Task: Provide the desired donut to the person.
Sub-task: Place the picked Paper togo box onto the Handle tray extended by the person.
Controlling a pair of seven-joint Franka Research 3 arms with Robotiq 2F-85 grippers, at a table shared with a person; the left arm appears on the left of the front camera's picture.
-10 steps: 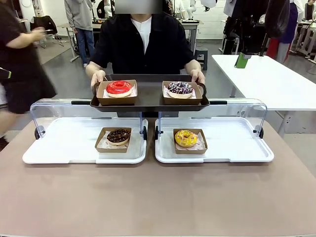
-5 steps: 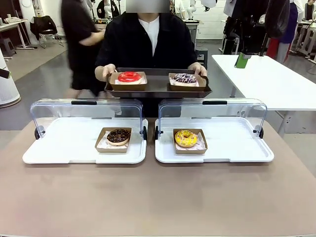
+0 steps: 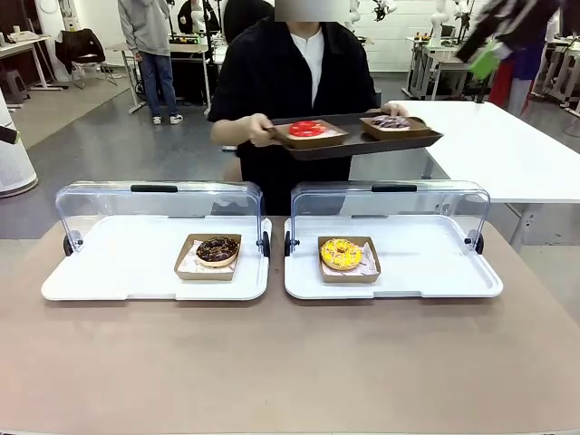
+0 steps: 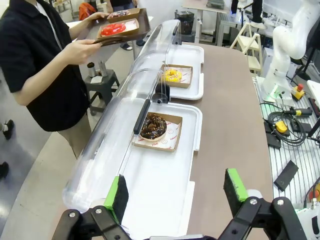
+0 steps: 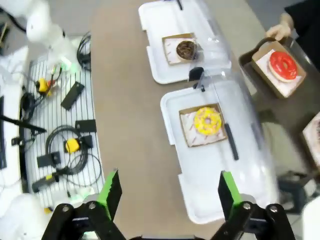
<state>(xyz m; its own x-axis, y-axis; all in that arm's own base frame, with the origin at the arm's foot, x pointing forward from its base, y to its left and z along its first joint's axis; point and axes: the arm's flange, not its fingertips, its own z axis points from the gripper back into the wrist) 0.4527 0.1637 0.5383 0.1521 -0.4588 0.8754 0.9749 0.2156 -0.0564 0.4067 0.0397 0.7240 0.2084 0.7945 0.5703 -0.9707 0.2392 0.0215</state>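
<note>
purple donut [image 3: 391, 121] on tray [image 3: 362, 143] at 1 o'clock: blurred. brown table [image 3: 290, 362]; workshop beyond. left gripper [image 4: 176, 196], right gripper [image 5: 166, 192]: spread, holding nothing.

white table [image 3: 507, 149]: far right, behind the surface
bystander [image 3: 149, 45]: grey hoodie, blue jeans, far left
cables [image 4: 290, 122]: on slatted workbench

Person [image 3: 290, 91] now turned sideways, farther from table; tray [image 3: 358, 140] lifted higher, swung rightward and tilted, red donut [image 3: 306, 129] riding along.
</note>
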